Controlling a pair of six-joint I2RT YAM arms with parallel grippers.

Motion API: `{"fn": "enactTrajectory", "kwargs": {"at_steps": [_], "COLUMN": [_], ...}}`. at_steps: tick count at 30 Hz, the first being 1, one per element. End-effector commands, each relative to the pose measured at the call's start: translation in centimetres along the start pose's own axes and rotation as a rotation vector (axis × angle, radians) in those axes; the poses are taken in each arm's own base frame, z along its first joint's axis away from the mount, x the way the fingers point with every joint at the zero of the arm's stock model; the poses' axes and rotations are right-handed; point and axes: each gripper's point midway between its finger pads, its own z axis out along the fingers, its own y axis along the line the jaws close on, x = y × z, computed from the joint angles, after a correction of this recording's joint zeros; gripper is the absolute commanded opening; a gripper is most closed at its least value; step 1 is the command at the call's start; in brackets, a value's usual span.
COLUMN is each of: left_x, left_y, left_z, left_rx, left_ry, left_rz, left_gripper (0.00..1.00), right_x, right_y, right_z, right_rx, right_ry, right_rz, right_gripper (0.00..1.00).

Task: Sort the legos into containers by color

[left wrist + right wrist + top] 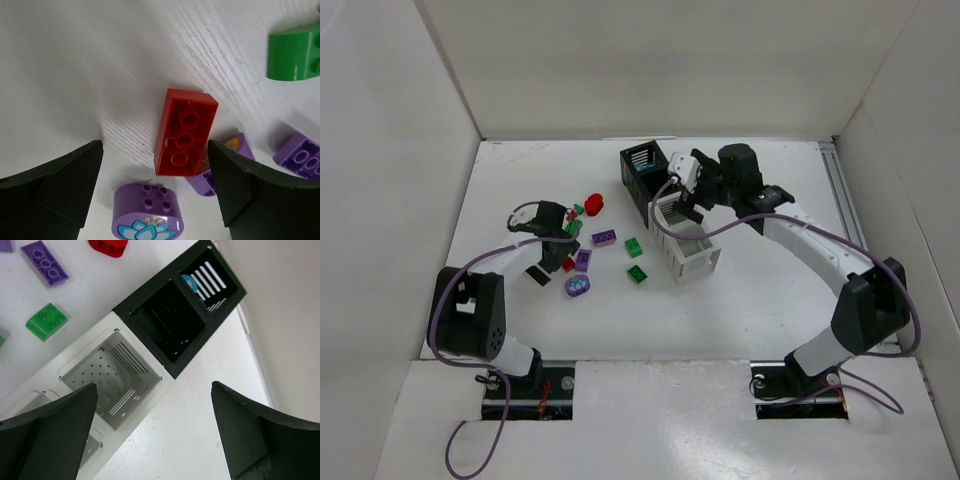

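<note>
- Top view: the left gripper (555, 250) sits low among the scattered legos (634, 246). The right gripper (682, 203) hangs over the containers (700, 264).
- Left wrist: jaws spread wide. The red brick (185, 132) lies on the table between them, ungrasped.
- Right wrist: jaws apart and empty above a white bin (131, 360). A cyan piece (191, 284) lies in the far black bin (227, 275).

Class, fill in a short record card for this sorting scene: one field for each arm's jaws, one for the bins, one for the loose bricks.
Left jaws: open, one on either side of a red brick lying on the table
Right jaws: open, holding nothing, above the row of bins
Far black bin: a cyan piece inside
Next black bin: looks empty
Loose bricks: green brick and round purple piece near the red one
</note>
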Motion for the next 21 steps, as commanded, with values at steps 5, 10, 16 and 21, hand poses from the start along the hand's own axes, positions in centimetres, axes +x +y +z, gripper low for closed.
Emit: {"fn": "enactTrajectory", "kwargs": {"at_steps": [5, 10, 16, 21], "left_x": [0.0, -0.8, -3.9, -7.0], "left_y": [0.2, 0.6, -0.8, -6.8], "left_z": [1.8, 1.2, -1.8, -7.9], "left_rx": [-0.057, -0.083, -0.031, 0.197], "left_ry": [0.000, -0.041, -0.147, -0.288], "left_rz": [-0.085, -0.104, -0.101, -0.024], "left_gripper": [0.68, 0.36, 0.26, 0.24], "right_x": [-2.1, -2.9, -2.8, -1.8], "right_y": [-1.5, -1.9, -1.4, -2.5], "right_z": [-2.6, -3.9, -5.8, -10.0], "right_rx": [0.106, 0.145, 0.175, 0.329], "right_ry": [-0.043, -0.049, -0.051, -0.033], "right_rz": [-0.009, -0.021, -0.025, -0.030], "right_gripper": [1.00, 1.00, 1.00, 1.00]}}
